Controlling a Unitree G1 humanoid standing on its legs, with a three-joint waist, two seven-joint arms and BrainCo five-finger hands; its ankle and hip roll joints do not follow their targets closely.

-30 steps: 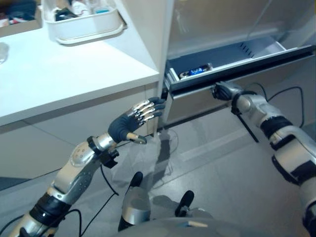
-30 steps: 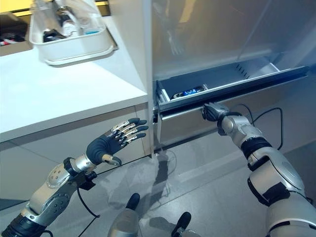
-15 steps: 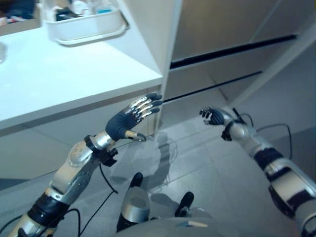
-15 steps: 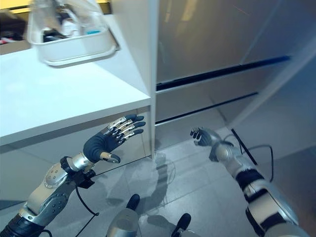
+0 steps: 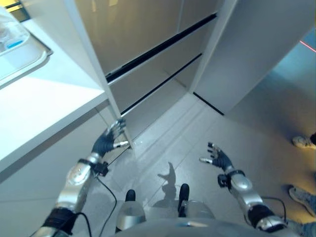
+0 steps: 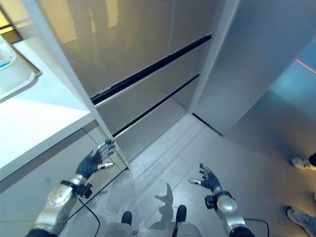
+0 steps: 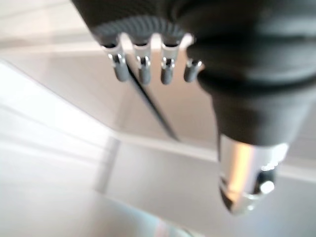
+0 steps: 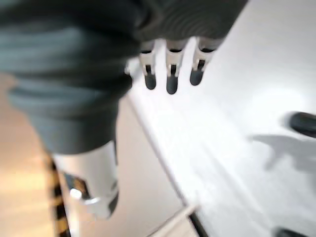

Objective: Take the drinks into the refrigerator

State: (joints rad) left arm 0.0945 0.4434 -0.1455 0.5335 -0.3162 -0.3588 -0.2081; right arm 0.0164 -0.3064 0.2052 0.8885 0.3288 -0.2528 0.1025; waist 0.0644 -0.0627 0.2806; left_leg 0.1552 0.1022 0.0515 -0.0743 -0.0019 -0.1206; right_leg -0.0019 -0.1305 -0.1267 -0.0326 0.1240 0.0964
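Drinks aren't in either hand; the refrigerator (image 5: 148, 64) stands with its drawers closed. From the head views, the left hand (image 5: 107, 140) hovers spread near the white counter (image 5: 39, 108), the right hand (image 6: 207, 179) spread low above the floor. Both wrist views show straight, empty fingers. Cans would likely be light, slippery; grasp around the body.
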